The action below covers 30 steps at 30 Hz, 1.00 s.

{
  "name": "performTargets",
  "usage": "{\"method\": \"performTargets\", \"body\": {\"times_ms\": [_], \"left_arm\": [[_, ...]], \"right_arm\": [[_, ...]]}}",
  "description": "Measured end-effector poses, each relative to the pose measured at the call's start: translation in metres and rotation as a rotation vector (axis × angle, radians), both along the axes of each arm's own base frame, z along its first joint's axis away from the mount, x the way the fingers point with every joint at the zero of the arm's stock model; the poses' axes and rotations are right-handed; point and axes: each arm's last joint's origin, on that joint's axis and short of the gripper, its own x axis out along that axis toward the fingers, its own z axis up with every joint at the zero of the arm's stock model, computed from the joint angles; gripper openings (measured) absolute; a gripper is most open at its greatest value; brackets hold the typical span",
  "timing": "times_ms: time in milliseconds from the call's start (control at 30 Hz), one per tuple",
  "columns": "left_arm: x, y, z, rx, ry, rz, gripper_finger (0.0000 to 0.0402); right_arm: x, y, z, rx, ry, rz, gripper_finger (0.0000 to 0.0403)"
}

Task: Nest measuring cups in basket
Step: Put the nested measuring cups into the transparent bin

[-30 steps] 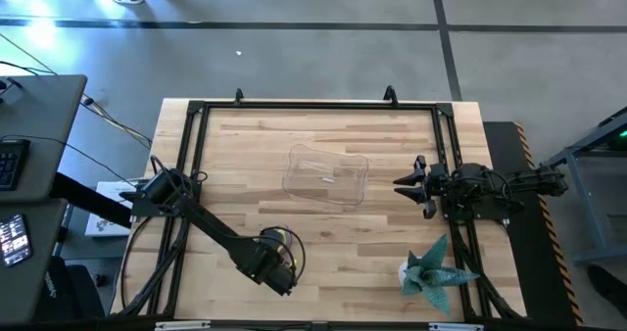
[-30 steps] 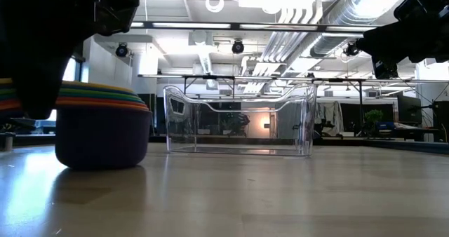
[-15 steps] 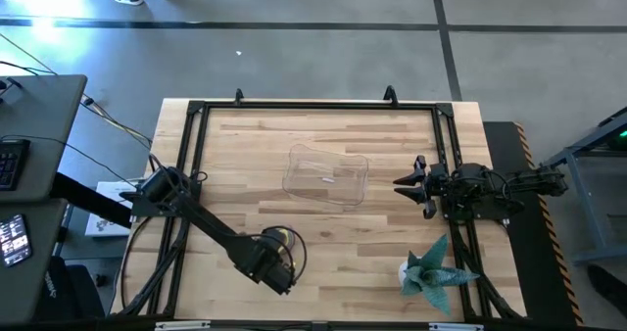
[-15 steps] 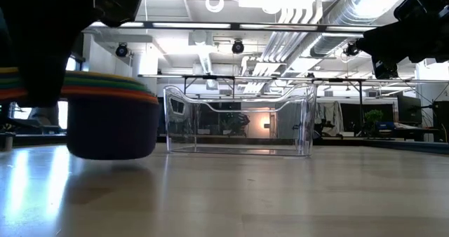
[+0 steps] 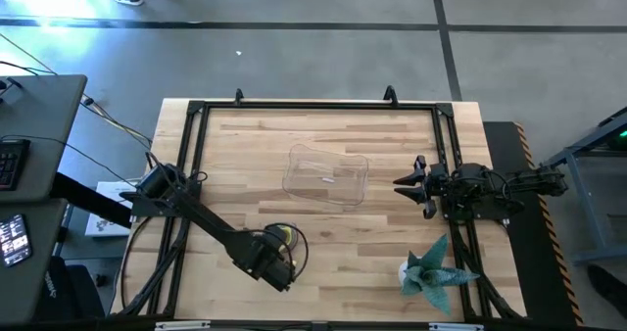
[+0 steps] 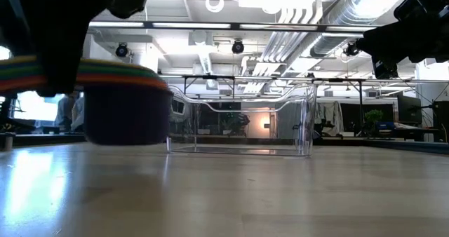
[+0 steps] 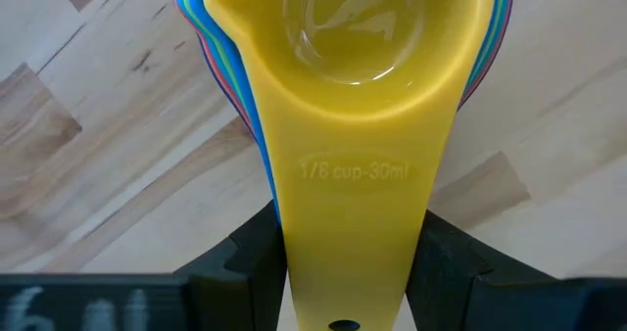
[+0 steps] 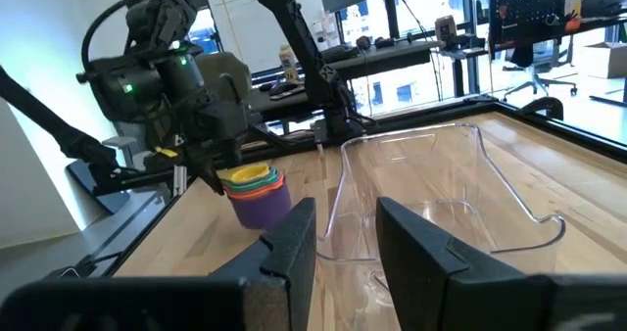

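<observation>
Since a second ago I see the stack of measuring cups (image 6: 105,97) has come up off the surface (image 6: 280,195) and shifted toward the basket (image 6: 242,121); earlier its purple bottom cup sat on the wood, now it hangs clear above it.

On the left, my left claw (image 5: 278,257) sits over the near part of the surface, its fingers (image 7: 245,262) closed on the stacked handles. The left wrist view looks down into the yellow top cup (image 7: 358,37), and its handle reads "1/8 cup-30ml" in raised letters. Blue, green and purple rims (image 7: 211,47) fan out beneath it.

In the middle, the basket stands upright near the surface's centre, apart from the cups, with nothing that I can see inside it.

On the right, my right claw (image 5: 404,186) hovers at the surface's right side, pointed at the basket, its fingers (image 8: 294,243) parted with nothing between them. Nearer the front right corner rests the spiky teal potted plant (image 5: 431,267). At the far left, a side desk carries a small screen (image 5: 12,241), writing too small to read.
</observation>
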Motion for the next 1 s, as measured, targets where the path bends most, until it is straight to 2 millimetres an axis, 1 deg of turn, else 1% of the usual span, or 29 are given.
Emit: {"method": "performTargets", "body": {"times_ms": [100,300,833,1000], "left_arm": [[-0.002,0.002,0.008,-0.002,-0.023,-0.012,0.0149],[-0.002,0.013,0.025,0.002,-0.059,-0.063,0.0149],[-0.001,0.052,0.064,0.060,-0.110,-0.346,0.0149],[-0.001,0.067,0.077,0.081,-0.134,-0.417,0.0149]], "right_arm": [[0.000,0.000,0.000,0.000,0.000,0.000,0.0101],[0.000,0.000,0.000,0.000,0.000,0.000,0.0101],[0.000,0.000,0.000,0.000,0.000,0.000,0.0101],[0.000,0.000,0.000,0.000,0.000,0.000,0.0101]]}}
